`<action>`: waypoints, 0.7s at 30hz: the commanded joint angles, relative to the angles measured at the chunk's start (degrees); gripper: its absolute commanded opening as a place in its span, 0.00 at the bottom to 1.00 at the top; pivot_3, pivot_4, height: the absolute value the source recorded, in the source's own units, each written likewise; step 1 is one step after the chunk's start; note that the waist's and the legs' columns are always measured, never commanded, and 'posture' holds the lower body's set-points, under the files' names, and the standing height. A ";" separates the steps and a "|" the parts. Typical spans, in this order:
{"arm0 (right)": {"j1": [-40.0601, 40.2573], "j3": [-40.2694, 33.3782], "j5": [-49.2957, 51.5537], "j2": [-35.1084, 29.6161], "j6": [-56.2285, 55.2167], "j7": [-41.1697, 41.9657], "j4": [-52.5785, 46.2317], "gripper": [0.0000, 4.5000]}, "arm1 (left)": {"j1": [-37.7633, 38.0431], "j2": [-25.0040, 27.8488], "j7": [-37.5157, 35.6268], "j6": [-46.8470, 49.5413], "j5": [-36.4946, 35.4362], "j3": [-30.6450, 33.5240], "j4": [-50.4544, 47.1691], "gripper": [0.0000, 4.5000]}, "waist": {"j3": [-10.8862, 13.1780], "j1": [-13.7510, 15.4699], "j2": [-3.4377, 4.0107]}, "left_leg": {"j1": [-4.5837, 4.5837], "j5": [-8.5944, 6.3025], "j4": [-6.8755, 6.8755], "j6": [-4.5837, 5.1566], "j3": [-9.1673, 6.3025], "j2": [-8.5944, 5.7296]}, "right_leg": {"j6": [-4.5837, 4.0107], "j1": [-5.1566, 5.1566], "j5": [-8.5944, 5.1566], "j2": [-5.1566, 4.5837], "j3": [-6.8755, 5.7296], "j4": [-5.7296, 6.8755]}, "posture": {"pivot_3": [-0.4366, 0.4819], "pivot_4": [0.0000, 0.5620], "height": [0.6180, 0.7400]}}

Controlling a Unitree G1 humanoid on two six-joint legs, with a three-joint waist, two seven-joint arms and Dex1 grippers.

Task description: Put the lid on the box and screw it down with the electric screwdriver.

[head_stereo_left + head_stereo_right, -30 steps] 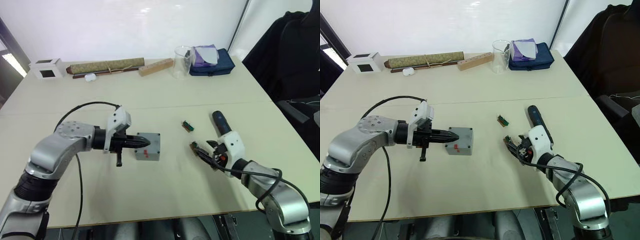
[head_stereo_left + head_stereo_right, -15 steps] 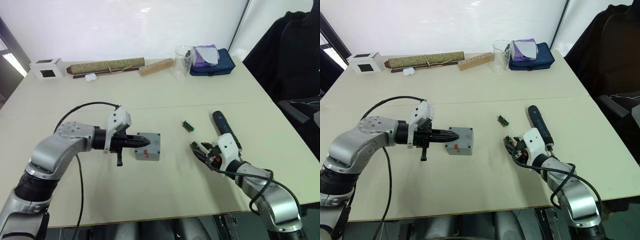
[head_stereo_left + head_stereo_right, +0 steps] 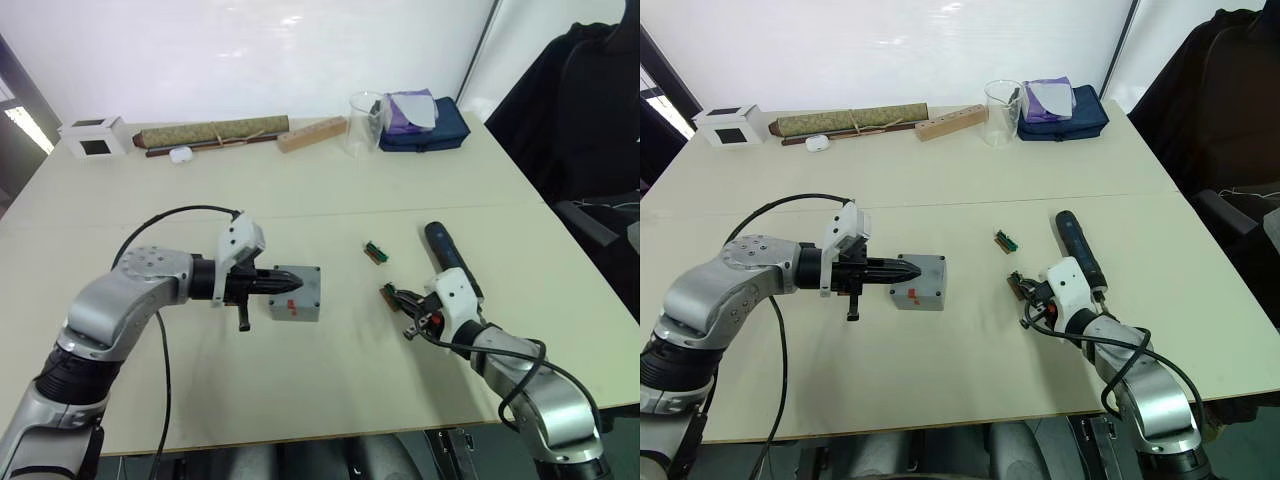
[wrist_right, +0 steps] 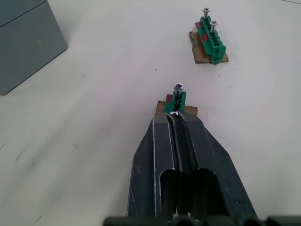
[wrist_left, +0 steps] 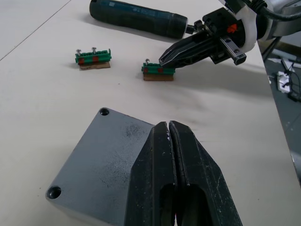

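While closed, left claw rests over lid | right claw closed at screw holder

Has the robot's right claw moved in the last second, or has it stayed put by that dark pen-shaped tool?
Yes. The right gripper has come down a little, onto the nearer green screw holder, and its fingers are now shut.

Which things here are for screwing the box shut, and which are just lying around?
For the job: grey box, electric screwdriver, green screw holders.
Just lying about: rolled scroll, white cube, glass beaker, blue pouch, wooden block.
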 commanded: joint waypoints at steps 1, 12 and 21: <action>-0.97 -1.44 0.85 -0.38 -0.90 0.30 -2.25 0.00 | -0.20 0.23 -0.17 -1.40 0.40 1.02 0.21 0.00 | 0.00 -0.01 0.00 | 0.00 0.00 0.00 0.00 0.00 0.00 | 0.00 0.00 0.00 0.00 0.00 0.00 | 0.48 0.27 1.00; -5.50 -6.29 8.81 -5.27 4.03 5.27 -8.63 0.00 | -0.93 0.74 -0.13 -1.61 -2.43 9.59 10.76 0.00 | 0.00 -0.11 0.00 | 0.01 0.00 0.03 0.00 0.00 0.00 | 0.01 -0.01 0.01 0.00 -0.01 0.06 | 0.48 0.27 1.00; -21.50 4.28 11.88 -3.08 6.73 8.81 -4.29 0.00 | 5.03 3.72 -0.34 2.84 -6.56 14.07 5.56 0.00 | 0.02 -0.04 0.01 | 0.02 0.00 0.02 0.00 -0.06 0.05 | -0.01 -0.02 0.01 0.01 -0.06 0.08 | 0.48 0.27 1.00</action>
